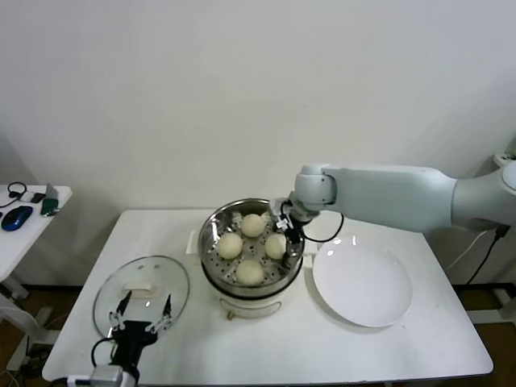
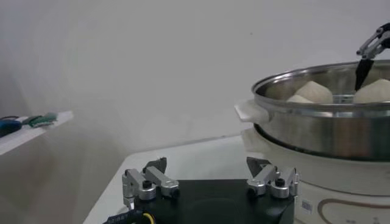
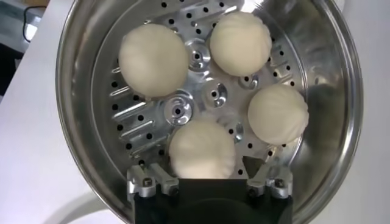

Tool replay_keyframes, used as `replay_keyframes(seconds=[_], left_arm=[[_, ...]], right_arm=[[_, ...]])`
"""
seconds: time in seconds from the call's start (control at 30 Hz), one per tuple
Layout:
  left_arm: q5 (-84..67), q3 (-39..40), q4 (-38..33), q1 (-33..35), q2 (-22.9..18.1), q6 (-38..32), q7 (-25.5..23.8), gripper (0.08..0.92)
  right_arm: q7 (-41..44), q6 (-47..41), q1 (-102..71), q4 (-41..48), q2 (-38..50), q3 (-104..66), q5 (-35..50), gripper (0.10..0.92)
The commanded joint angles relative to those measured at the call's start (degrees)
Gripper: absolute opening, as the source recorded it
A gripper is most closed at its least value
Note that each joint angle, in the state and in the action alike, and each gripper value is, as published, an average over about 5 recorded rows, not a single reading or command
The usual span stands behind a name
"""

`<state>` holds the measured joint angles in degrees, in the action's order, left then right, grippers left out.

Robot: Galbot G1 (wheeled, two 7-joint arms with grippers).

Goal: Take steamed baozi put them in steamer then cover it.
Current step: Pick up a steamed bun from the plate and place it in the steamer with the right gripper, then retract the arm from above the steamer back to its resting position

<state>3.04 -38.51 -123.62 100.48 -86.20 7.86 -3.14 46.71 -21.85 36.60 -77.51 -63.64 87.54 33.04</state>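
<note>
**Four baozi in the steamer, lid off**

We see all four steamed baozi [image 3: 202, 148] sitting on the perforated tray of the steamer [image 1: 211, 228], which stands near the middle of the white table [image 1: 266, 343], toward its far edge. The buns form a ring around the tray's centre, each apart from its neighbours and just inside the steel wall.

Our right gripper [image 1: 292, 227] hangs over the steamer's right rim with its fingers spread, holding nothing; in its wrist view the nearest bun lies between the fingertips without touching them.

The cover [image 1: 142, 296] lies flat on the table to the steamer's left, near the front-left corner, handle up. Its cream bar handle runs roughly left to right. Our left gripper [image 1: 142, 316] waits at the cover's near edge, fingers wide apart and empty.

A white plate [image 1: 363, 284] lies right of the steamer, just beside its base. Bare table stretches along the front edge.
</note>
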Motion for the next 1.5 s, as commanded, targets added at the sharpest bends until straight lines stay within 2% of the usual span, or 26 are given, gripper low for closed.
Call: replay_keyframes(seconds=[0.03, 0.27, 0.4, 0.57, 0.7, 0.9, 1.13, 1.3, 1.5], left_arm=[[0.0, -0.1, -0.3, -0.2, 0.3, 0.5, -0.1, 0.823], [0.1, -0.1, -0.5, -0.3, 0.6, 0.8, -0.1, 0.823], [0.1, -0.2, -0.7, -0.2, 0.8, 0.9, -0.1, 0.823], [0.3, -0.2, -0.8, -0.3, 1.1, 0.9, -0.1, 0.823], [0.4, -0.1, -0.4, -0.5, 1.5, 0.1, 0.1, 0.823], [1.1, 0.0, 0.7, -2.0, 1.6, -0.7, 0.5, 0.823], [1.7, 0.3, 0.6, -3.4, 1.4, -0.7, 1.0, 0.823], [2.3, 0.2, 0.5, -4.0, 1.6, -0.9, 1.8, 0.823], [6.7, 0.3, 0.5, -4.8, 2.2, -1.4, 3.0, 0.823]], right_arm=[[4.2, 3.8, 6.8, 2.3, 0.8, -0.9, 10.0, 0.821], [3.6, 2.8, 8.8, 4.4, 6.8, -8.8, 23.7, 0.823], [-4.3, 0.4, 3.2, 4.0, 12.2, -18.8, 25.4, 0.823], [-23.1, 0.2, -12.4, 0.1, 19.0, -36.1, 23.5, 0.823], [-35.0, 3.1, -27.5, -5.0, 24.1, -50.6, 17.4, 0.823], [-47.0, 7.9, -50.8, -10.6, 28.6, -68.9, 9.0, 0.823], [-49.6, 15.6, -82.2, -17.7, 28.7, -94.2, 2.6, 0.823], [-49.1, 21.2, -101.1, -21.2, 23.2, -108.6, -0.8, 0.823], [-48.2, 29.9, -113.8, -22.8, 14.7, -116.5, -3.2, 0.823]])
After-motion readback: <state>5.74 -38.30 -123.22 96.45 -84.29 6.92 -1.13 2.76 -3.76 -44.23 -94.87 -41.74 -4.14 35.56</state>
